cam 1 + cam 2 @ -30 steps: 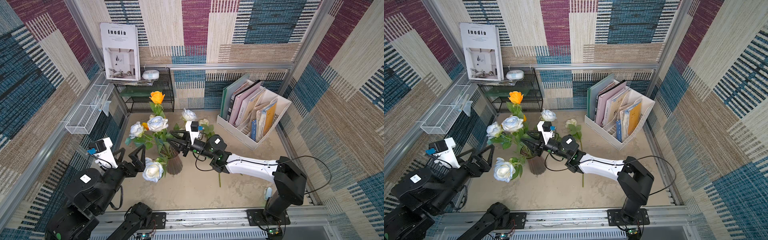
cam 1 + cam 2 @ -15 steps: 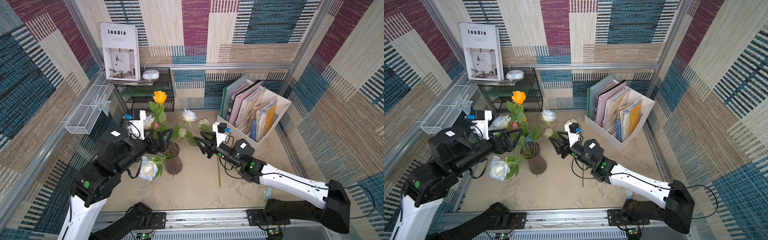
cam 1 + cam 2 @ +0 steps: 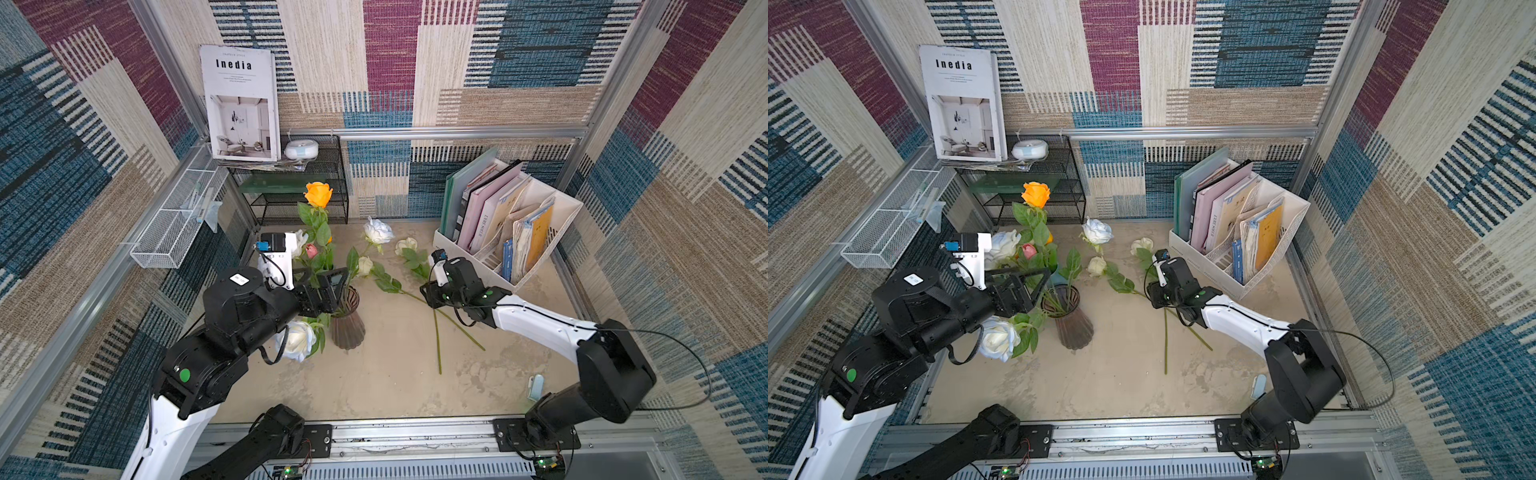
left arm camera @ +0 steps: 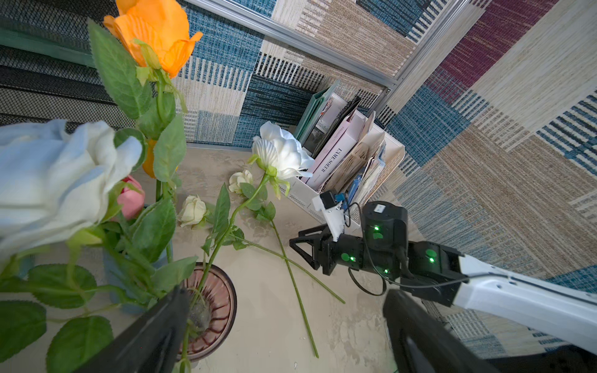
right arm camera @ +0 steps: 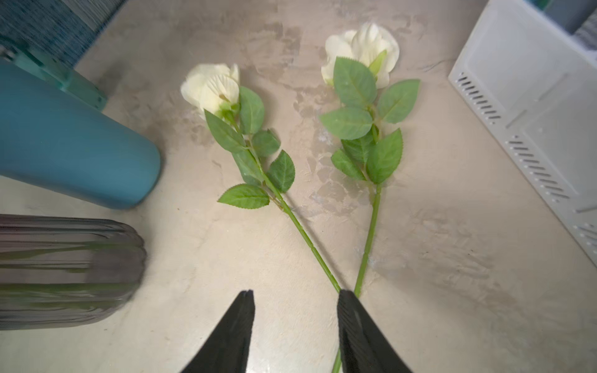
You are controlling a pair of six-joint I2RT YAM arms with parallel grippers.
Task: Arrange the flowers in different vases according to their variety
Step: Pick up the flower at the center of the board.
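My right jaws hang half open and empty over the worktop (image 5: 452, 258), two cream flowers (image 5: 210, 87) lying with stems crossed at one fingertip (image 5: 349, 306), heads pointing away; my left jaws, wide open and empty, are farther off by the purple vase (image 3: 348, 332)

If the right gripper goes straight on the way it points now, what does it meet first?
Most likely the crossed stems of the two cream roses lying on the table, close before its fingers; its height above them is unclear.
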